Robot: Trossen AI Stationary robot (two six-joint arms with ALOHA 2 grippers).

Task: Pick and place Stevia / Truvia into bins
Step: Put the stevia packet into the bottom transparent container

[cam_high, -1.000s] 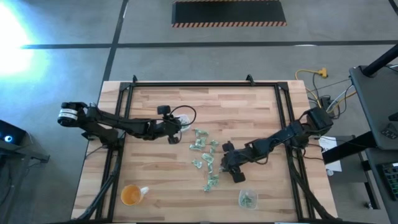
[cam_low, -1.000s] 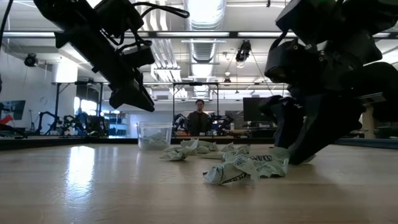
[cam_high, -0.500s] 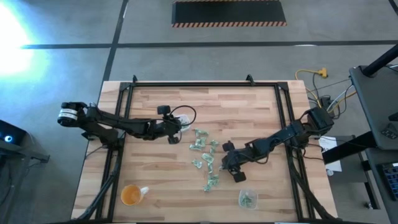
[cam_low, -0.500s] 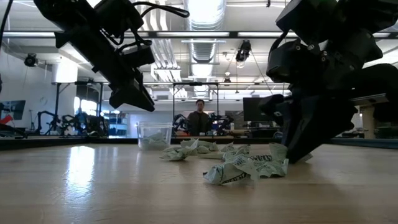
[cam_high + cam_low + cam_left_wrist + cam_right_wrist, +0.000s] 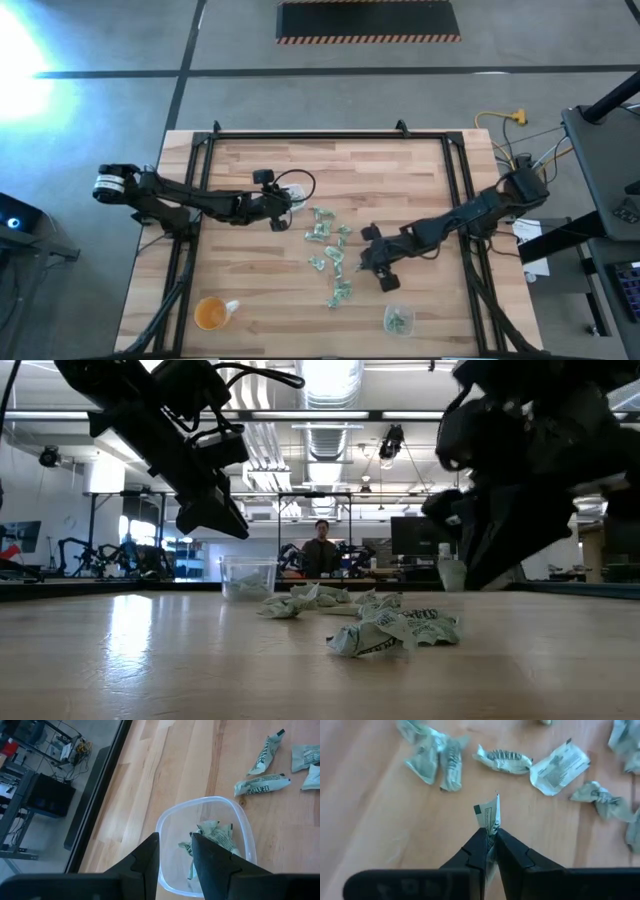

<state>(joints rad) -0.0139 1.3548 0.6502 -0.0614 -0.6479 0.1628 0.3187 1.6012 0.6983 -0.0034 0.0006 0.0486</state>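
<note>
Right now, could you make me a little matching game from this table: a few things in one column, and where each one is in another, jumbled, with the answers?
Things
1. right gripper
2. left gripper
3. orange cup
4. pile of loose packets

Places or states
A. spread on the wood in the middle of the table
B. at the table's near left corner, away from both arms
C. shut on one packet, lifted off the table
D. hanging above a clear cup with packets in it

Pairs: 1-C, 2-D, 3-B, 4-A
</note>
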